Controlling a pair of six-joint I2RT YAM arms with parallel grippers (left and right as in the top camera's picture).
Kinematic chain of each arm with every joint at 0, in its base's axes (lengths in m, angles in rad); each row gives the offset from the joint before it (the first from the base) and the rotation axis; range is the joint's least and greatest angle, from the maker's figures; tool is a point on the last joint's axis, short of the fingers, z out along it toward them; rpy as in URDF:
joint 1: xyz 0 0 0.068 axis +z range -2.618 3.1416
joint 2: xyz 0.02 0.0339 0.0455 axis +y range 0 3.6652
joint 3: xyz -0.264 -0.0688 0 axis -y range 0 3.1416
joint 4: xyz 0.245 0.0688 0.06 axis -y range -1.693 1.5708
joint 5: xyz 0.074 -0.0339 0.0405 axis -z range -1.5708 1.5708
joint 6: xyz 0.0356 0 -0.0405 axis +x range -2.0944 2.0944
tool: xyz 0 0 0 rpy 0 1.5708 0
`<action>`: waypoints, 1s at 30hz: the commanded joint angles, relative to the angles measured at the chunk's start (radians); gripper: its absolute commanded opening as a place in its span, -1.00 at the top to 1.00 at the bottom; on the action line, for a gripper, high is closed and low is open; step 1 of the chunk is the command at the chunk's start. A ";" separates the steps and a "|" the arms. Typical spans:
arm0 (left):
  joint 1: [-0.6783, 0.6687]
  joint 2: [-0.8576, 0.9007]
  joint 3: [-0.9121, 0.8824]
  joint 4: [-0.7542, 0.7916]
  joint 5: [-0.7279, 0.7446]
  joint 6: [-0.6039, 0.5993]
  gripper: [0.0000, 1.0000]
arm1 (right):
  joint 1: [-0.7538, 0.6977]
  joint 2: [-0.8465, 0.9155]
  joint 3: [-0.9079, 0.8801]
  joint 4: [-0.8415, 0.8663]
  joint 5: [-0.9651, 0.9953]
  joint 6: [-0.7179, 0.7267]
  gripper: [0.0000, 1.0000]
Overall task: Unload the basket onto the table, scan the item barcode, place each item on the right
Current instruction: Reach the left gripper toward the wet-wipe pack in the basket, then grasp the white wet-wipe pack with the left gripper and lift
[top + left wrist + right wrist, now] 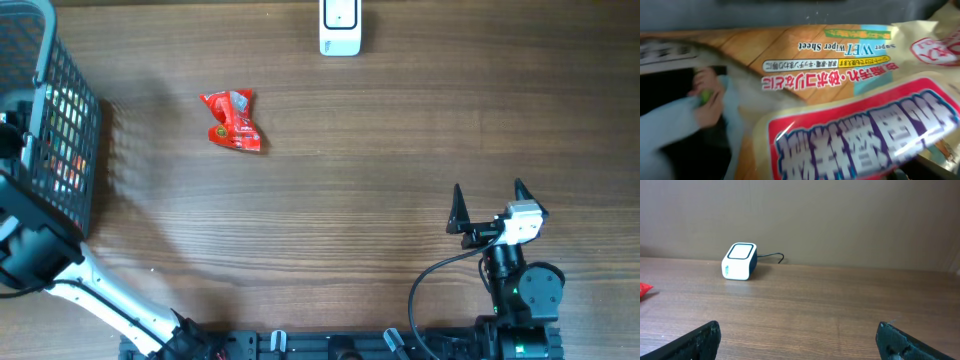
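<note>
left hand is down in the basket (60,90), wipes pack (850,100) right under it, jaws wide open. right hand (488,190) sits wide open and empty, red packet (233,120) and scanner (340,28) well ahead of it on the desk (350,200). my worry: floppy pack snags the basket wall coming out, or the barcode ends up facing away from the scanner

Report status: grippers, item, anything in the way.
Right gripper open, empty. Left arm at basket, jaws open, wipes pack filling its camera. Red packet on table, apart from scanner, nothing between.
</note>
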 commanded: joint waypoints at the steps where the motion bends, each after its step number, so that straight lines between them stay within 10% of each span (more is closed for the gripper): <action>1: -0.008 0.022 -0.015 0.026 0.017 -0.018 -1.00 | 0.004 -0.007 -0.002 0.002 0.014 0.008 -0.99; 10: -0.016 0.023 -0.015 0.080 0.061 -0.018 -0.90 | 0.004 -0.007 -0.002 0.002 0.014 0.008 -0.99; 12: -0.019 0.023 -0.015 0.085 0.061 -0.017 -0.47 | 0.004 -0.007 -0.002 0.002 0.014 0.008 -0.99; 15: -0.019 0.023 -0.015 0.090 0.061 -0.017 0.83 | 0.004 -0.007 -0.002 0.002 0.014 0.008 -0.99; 16: -0.019 0.023 -0.015 0.090 0.061 -0.017 0.92 | 0.004 -0.007 -0.002 0.002 0.014 0.008 -0.99; 30: 0.048 -0.045 -0.014 0.116 0.393 0.118 0.92 | 0.004 -0.007 -0.002 0.002 0.014 0.008 -0.99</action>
